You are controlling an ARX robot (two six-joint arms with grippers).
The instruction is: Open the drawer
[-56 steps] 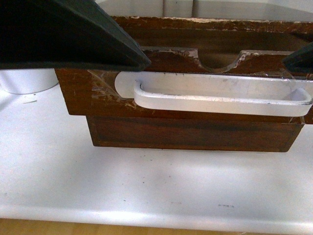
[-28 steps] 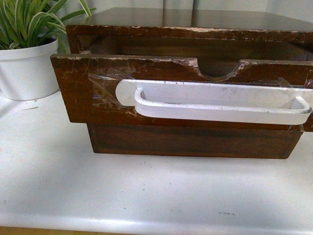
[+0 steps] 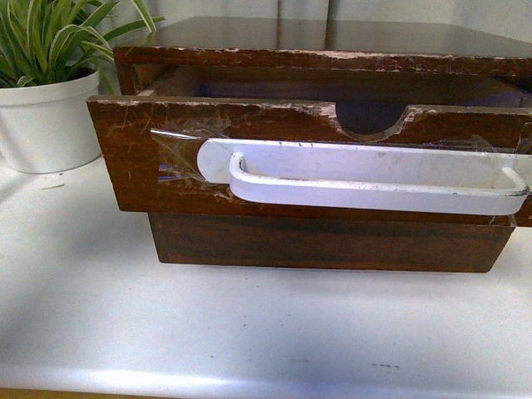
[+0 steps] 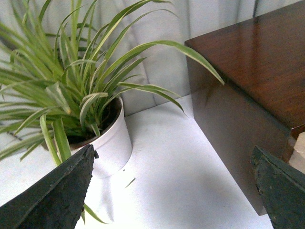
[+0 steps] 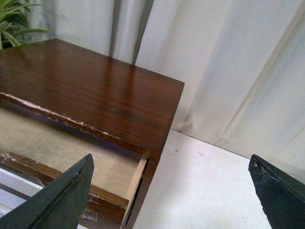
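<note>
The drawer point(image 3: 166, 166) stands partly pulled out of the dark wooden cabinet point(image 3: 332, 37), its front well forward of the cabinet's chipped top edge, so a gap shows behind the half-round notch point(image 3: 370, 120). Its long white handle point(image 3: 366, 179) lies across the front under clear tape point(image 3: 174, 150). Below it, the plain lower drawer front point(image 3: 324, 241) appears shut, though shadow makes that hard to judge. The cabinet sits on a white tabletop point(image 3: 249, 324) just beside a potted plant point(image 3: 46, 108). The left end effector point(image 4: 172, 150) is released, fingers spread wide over the tabletop between plant and cabinet. The right end effector point(image 5: 171, 160) is likewise released, above the drawer's far corner, grasping nothing.
</note>
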